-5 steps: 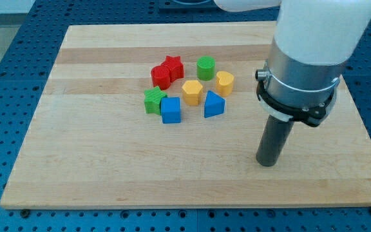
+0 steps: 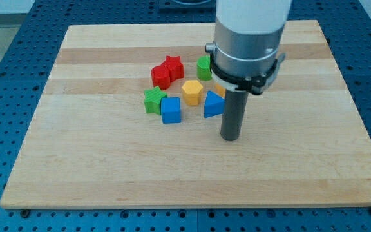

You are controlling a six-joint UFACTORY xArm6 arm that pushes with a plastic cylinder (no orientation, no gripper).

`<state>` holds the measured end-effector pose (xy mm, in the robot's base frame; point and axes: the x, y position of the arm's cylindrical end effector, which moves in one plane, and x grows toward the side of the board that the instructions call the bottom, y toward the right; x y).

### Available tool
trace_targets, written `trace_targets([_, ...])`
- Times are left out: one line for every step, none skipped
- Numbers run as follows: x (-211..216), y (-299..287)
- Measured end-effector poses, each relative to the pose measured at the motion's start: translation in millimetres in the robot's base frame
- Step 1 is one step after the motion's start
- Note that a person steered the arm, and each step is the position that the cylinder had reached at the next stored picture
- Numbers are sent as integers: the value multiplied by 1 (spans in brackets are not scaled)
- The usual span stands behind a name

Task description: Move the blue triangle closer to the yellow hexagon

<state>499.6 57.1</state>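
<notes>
Our tip [image 2: 230, 138] rests on the wooden counter [image 2: 95, 154], just right of and below the blue plastic triangle [image 2: 212, 105], which sits beside the yellow plastic hexagon [image 2: 192, 91].

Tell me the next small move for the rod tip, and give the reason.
Probably slide my tip a little further toward the view's right, then push toward the upper left. It now sits just below and right of the blue triangle block, and the yellow hexagon block lies up and left of that triangle with a small gap between them.
</notes>
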Motion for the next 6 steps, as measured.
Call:
trace_targets([-17, -12])
trace_targets([-19, -19])
trace_targets([-21, -19])
trace_targets([-31, -24])
trace_targets([-39, -34])
trace_targets([-39, -39])
